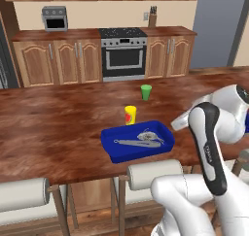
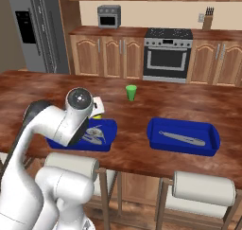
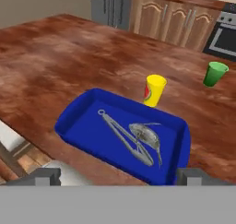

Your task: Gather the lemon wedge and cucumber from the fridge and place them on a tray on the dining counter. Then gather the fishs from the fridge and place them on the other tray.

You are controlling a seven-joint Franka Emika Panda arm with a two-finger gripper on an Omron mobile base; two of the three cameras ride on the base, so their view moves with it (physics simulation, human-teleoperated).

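Pincer (image 3: pixel 118 177) open above the left blue tray (image 3: pixel 78 119) holding a fish (image 3: pixel 145 134) and tongs: fish delivery apparently complete; next move, if any, calls for retreat.

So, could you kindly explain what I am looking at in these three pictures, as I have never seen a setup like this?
This is a rendered kitchen with a white robot arm on a driving base. Two pictures come from cameras on the base, behind the arm to its left and right; the third looks along its hand. On the wooden dining counter sit two blue trays. The left tray holds a grey fish and grey tongs; the right tray holds one long grey item. A yellow cup and a green cup stand behind. The gripper hovers open over the left tray, holding nothing.
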